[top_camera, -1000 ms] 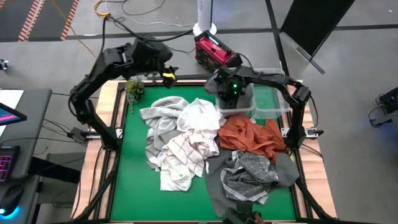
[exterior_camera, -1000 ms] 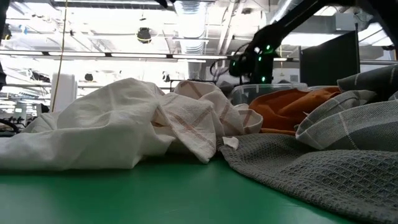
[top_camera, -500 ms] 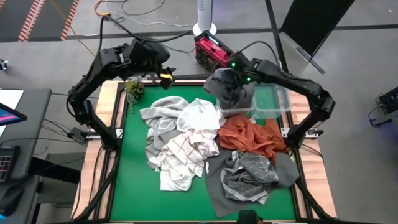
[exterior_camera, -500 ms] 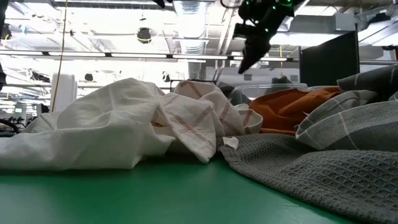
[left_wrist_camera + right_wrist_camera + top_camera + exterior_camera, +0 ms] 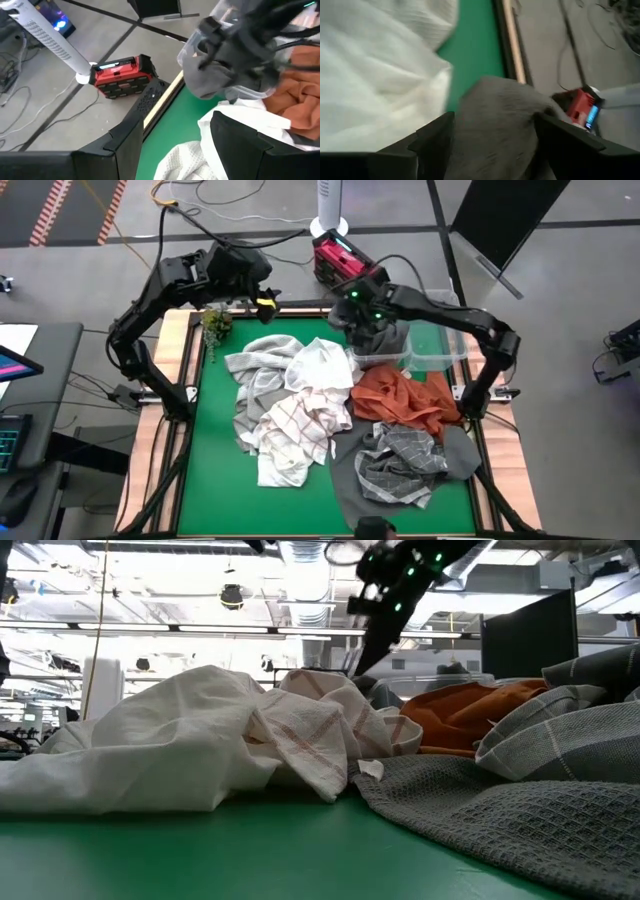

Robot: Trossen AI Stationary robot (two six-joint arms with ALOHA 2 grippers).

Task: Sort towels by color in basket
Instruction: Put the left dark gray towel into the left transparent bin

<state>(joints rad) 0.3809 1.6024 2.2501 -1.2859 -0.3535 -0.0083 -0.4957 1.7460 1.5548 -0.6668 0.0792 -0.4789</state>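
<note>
My right pincer (image 5: 372,330) spread wide over soft crumpled dark grey towel (image 5: 385,338); grip unclear; left pincer (image 5: 262,292) parted, empty.

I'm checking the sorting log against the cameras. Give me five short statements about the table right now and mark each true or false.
1. A dark grey towel lies in the clear plastic basket at the table's far right. True.
2. The rust-orange towel is inside the basket. False: it lies on the green table, just in front of the basket.
3. The right gripper is above the basket, its fingers open. True.
4. The left gripper grips the white towel. False: it waits over the table's far left edge, fingers open, holding nothing.
5. A red-checked white towel lies on the green table. True.
</note>
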